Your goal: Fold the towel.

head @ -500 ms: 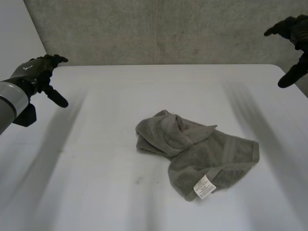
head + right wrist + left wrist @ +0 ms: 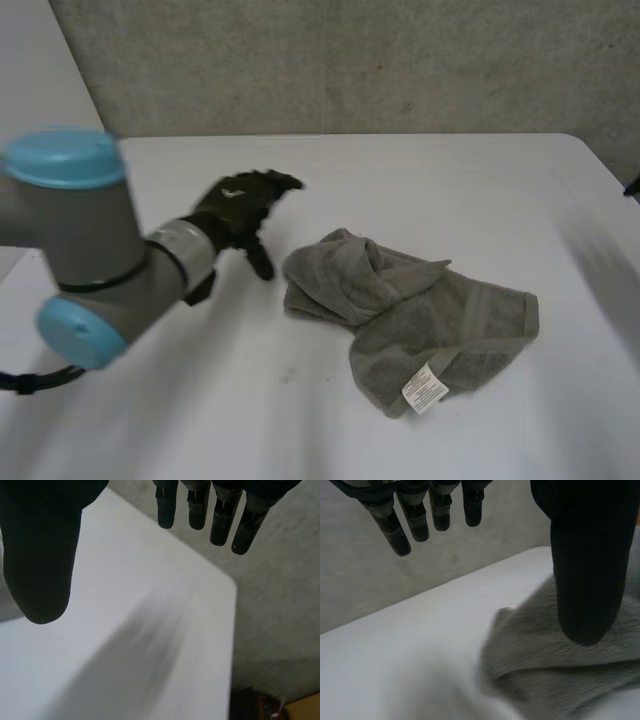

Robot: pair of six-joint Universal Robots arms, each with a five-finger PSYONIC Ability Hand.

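A grey towel lies crumpled in a heap on the white table, right of the middle, with a white label at its near edge. My left hand hovers open just left of the towel's left end, fingers spread. In the left wrist view its thumb hangs over the towel and its fingers point out past the cloth, holding nothing. In the right wrist view my right hand is open above a bare corner of the table, far from the towel.
My left arm's large grey and blue wrist joint stands over the table's left side. A concrete wall runs behind the far edge. Beyond the table corner under my right hand there is floor with a dark object.
My left arm has swung right from the table's left edge, up to the towel. My right hand has moved off to the right, out of the head view. The towel has not moved.
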